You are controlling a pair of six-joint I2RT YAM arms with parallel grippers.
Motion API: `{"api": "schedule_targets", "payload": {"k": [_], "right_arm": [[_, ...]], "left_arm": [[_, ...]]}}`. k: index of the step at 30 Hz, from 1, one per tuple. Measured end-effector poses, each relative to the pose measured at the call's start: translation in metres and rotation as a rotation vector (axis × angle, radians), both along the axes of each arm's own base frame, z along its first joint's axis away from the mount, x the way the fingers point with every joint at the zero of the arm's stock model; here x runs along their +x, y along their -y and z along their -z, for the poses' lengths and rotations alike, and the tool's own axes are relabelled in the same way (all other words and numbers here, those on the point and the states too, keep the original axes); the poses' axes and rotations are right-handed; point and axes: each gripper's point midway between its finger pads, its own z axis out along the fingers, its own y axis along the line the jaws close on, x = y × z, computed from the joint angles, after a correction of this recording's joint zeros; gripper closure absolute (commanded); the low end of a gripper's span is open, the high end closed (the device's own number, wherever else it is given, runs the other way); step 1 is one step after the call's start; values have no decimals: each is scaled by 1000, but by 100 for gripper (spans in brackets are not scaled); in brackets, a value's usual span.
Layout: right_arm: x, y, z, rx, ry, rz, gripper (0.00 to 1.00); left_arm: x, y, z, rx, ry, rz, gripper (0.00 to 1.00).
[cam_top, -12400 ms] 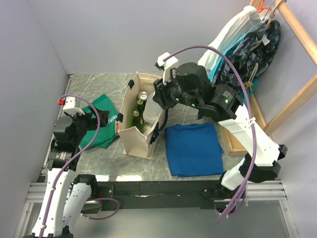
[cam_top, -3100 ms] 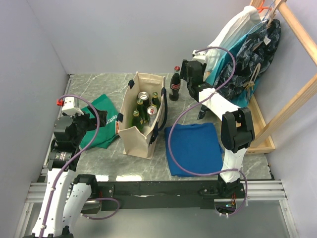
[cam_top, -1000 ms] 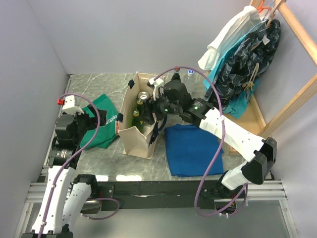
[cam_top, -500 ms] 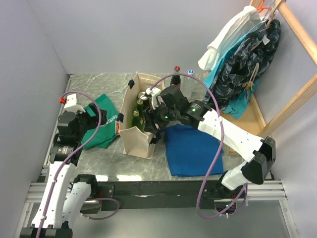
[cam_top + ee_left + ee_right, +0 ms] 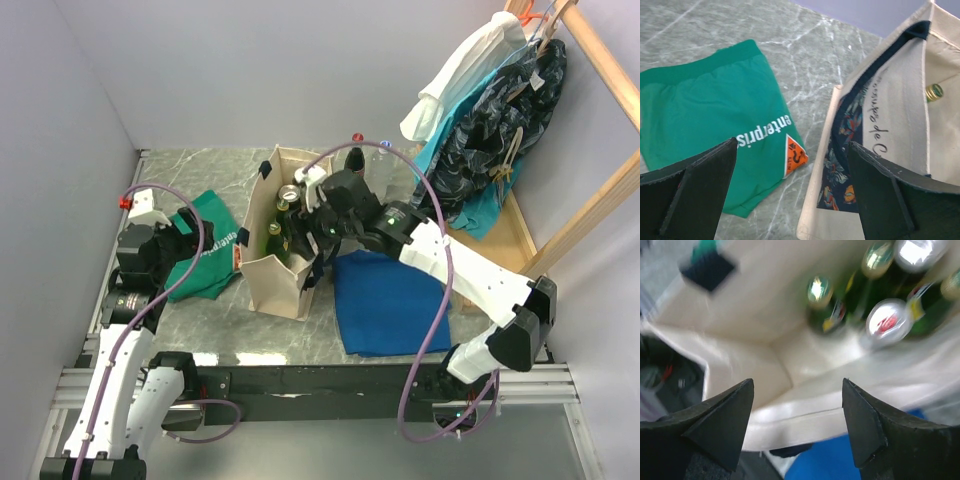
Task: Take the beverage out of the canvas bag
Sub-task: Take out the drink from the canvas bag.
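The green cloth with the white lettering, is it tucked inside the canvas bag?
No, the green cloth lies flat on the marble table beside the canvas bag, outside it.

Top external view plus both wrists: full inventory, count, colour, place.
canvas bag: 1, cream with navy handles, centre-left, standing open
drinks: several, green bottles and silver cans, inside the bag; exact count unclear
cola bottle: 1, dark with red cap, behind the bag
clear bottle: 1, blue cap, right of the cola bottle
green cloth: 1, white lettering, left of the bag
blue cloth: 1, flat, right of the bag
hanging clothes: several, white, teal, dark patterned, far right
wooden rack: 1, light wood, far right
table: 1, grey marble
left tool: open, empty, above the green cloth
right tool: open, empty, over the bag mouth
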Motion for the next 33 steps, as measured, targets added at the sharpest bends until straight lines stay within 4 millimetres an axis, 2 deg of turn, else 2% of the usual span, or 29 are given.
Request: {"api": "schedule_targets", "payload": {"k": [6, 11, 13, 16, 20, 22, 24, 28, 33], "right_arm": [[33, -20, -47, 41, 95, 53, 23], [59, -47, -72, 66, 107, 58, 23], [60, -53, -70, 67, 87, 50, 24], [57, -51, -51, 41, 41, 56, 24], [49, -34, -3, -47, -14, 95, 25], [48, -26, 11, -91, -35, 121, 25], [51, -25, 11, -93, -29, 138, 24], [55, -23, -3, -43, 21, 157, 24], [60, -25, -21, -8, 60, 172, 24]], "left_arm": [[-4, -14, -6, 18, 29, -95, 4], [-16, -5, -4, 32, 46, -123, 4], [-19, -1, -2, 36, 40, -133, 4], [-22, -8, 2, 43, 25, -184, 4], [-22, -12, 2, 47, 25, -209, 4], [-21, -11, 3, 50, 17, -208, 4], [-21, -10, 5, 50, 4, -200, 4], [-21, -5, 4, 45, 4, -173, 4], [-29, -4, -9, 24, 54, -156, 4]]}}
